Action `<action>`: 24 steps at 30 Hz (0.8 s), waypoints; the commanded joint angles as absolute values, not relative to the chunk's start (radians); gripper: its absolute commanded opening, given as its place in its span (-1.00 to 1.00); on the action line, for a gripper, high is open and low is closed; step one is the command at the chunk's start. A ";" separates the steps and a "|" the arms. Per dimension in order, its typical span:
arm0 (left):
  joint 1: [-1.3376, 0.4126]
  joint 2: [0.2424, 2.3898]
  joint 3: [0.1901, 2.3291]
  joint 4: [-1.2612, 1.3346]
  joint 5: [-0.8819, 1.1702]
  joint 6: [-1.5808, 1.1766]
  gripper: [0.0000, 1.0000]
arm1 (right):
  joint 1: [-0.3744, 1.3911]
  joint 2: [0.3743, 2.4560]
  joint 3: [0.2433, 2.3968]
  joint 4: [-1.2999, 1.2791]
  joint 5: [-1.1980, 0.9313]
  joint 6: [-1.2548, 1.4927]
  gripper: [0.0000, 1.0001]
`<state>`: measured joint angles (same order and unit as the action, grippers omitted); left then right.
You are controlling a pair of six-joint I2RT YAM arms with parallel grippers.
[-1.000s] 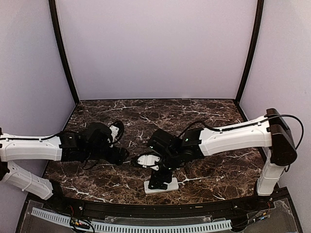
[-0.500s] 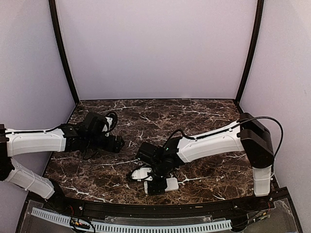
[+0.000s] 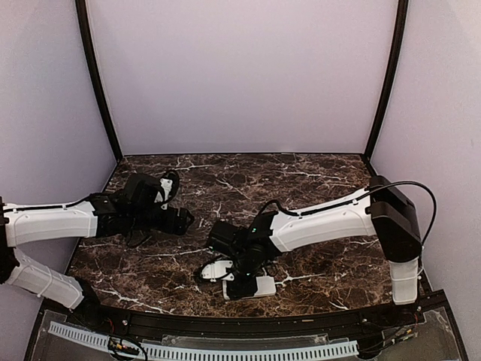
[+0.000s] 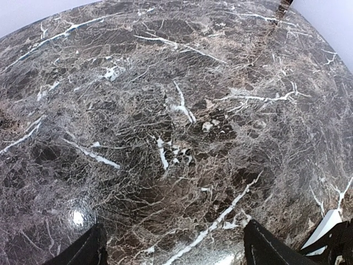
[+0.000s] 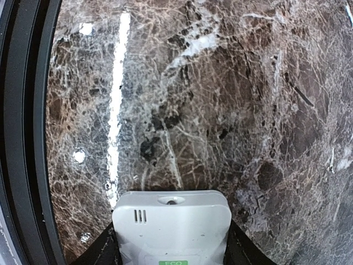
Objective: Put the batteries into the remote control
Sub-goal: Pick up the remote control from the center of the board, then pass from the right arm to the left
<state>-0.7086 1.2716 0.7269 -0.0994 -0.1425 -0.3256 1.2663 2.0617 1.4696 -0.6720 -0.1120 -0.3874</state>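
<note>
Where remote control [image 5: 172,226] lies, right hand [image 5: 172,251] flanks it.

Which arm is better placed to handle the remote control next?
Right. The right end effector flanks the remote control on both sides; the left end effector hangs open over the table, apart.

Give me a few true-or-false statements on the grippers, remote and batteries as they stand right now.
1. The left gripper is open and empty. True.
2. The right gripper has a finger on each side of the remote. True.
3. A battery shows in the left wrist view. False: none shows there.
4. The remote lies at the far edge of the table. False: it lies by the near edge.
</note>
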 commanded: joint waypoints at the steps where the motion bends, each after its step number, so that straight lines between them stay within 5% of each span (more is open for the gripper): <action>1: -0.701 1.191 0.681 -0.037 -0.118 -0.313 0.69 | 1.273 2.032 1.511 -0.698 -0.120 -0.355 -0.14; 11: -0.702 1.064 0.640 0.116 -0.013 -0.255 0.62 | 1.129 1.739 1.445 -0.520 -0.362 -0.201 -0.27; 24: -0.783 1.036 0.774 0.210 0.466 -0.061 0.58 | 0.876 1.384 1.172 0.120 -0.747 0.136 -0.40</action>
<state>-0.7292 1.0279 0.7006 0.1894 0.2405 -0.1638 0.9043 1.4208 1.2079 -0.1169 -0.6151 0.0029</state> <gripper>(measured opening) 0.784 0.539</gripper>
